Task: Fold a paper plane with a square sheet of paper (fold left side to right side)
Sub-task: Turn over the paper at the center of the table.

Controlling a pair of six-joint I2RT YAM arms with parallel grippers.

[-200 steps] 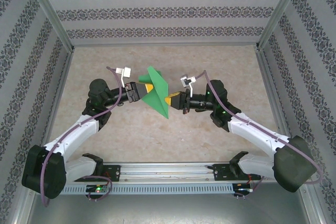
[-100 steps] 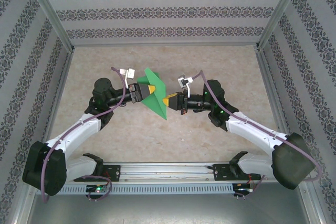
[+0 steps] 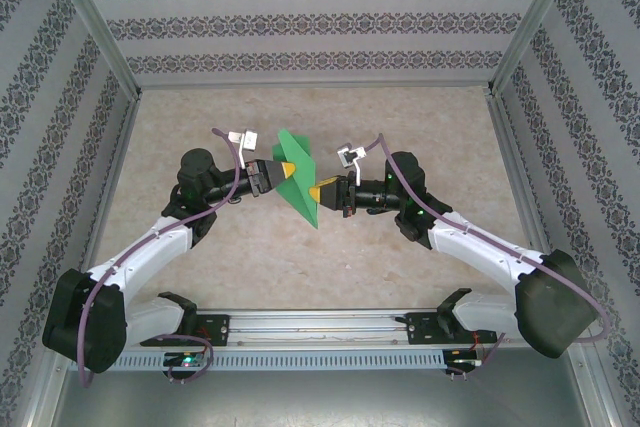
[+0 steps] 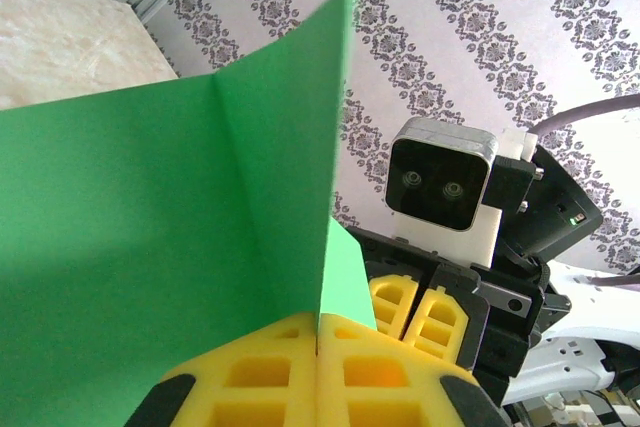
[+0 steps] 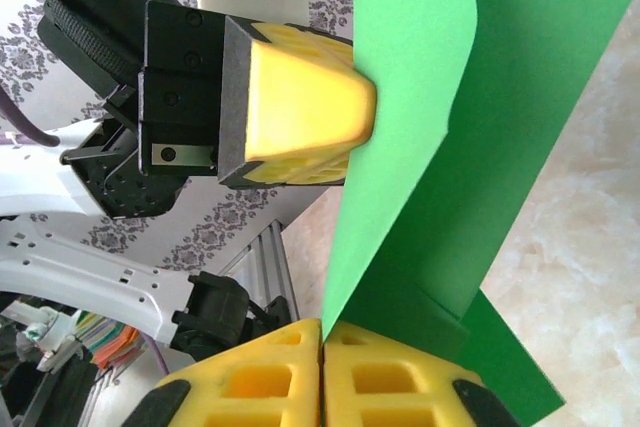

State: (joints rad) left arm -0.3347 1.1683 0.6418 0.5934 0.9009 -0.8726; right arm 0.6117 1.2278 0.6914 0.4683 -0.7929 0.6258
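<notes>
The folded bright-green sheet of paper (image 3: 299, 179) hangs in the air above the table's middle, held between both arms. My left gripper (image 3: 289, 169) is shut on its left edge, and its yellow pads (image 4: 280, 367) pinch the paper (image 4: 150, 247) where it rises upright with a crease. My right gripper (image 3: 313, 193) is shut on the paper's lower right edge. In the right wrist view the green layers (image 5: 440, 147) stand up from the closed pads (image 5: 370, 377), with the left gripper's yellow fingers (image 5: 300, 97) pressed against the sheet from the far side.
A beige marbled table (image 3: 420, 127) lies below, enclosed by patterned walls (image 3: 310, 27) and metal frame posts (image 3: 130, 87). A rail (image 3: 320, 327) runs along the near edge between the arm bases.
Both grippers have drawn closer together, and the right arm has shifted left. The paper between them has narrowed and stands more upright.
</notes>
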